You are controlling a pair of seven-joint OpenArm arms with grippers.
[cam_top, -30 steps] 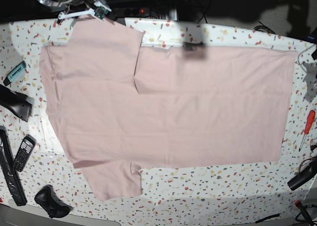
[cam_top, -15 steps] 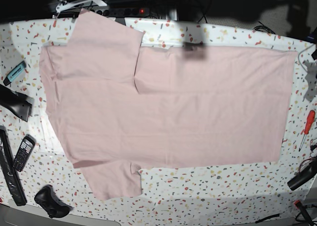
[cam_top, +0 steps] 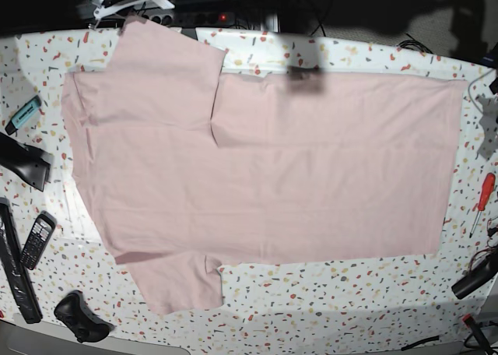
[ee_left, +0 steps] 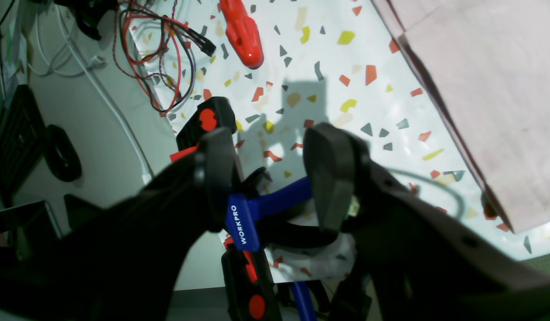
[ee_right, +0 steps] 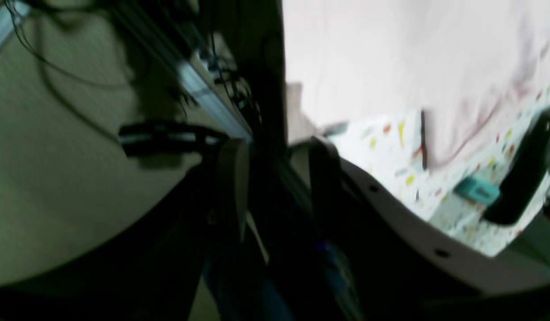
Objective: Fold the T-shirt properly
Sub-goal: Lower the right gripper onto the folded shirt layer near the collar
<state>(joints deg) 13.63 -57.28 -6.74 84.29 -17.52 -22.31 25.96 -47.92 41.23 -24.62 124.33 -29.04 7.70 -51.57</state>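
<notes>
In the left wrist view, the left gripper hangs parted and empty above the speckled desk, beside the T-shirt. The blurred right wrist view shows the right gripper parted, empty. In the base view, the T-shirt lies flat across the desk.

The right wrist view is blurred throughout. Its gripper shows as two dark fingers with a gap between them; nothing can be made out in the gap. Behind it the shirt is a pale smear cut off by the top and right edges, and a teal object beside it is too soft to identify.

In the left wrist view the shirt runs off the top and right edges. The near fingers are out of focus and cover part of a blue clamp. A red tool is cut by the top edge.

In the base view, the shirt's far sleeve reaches into the dark strip at the top. Only the right gripper can be made out there.
</notes>
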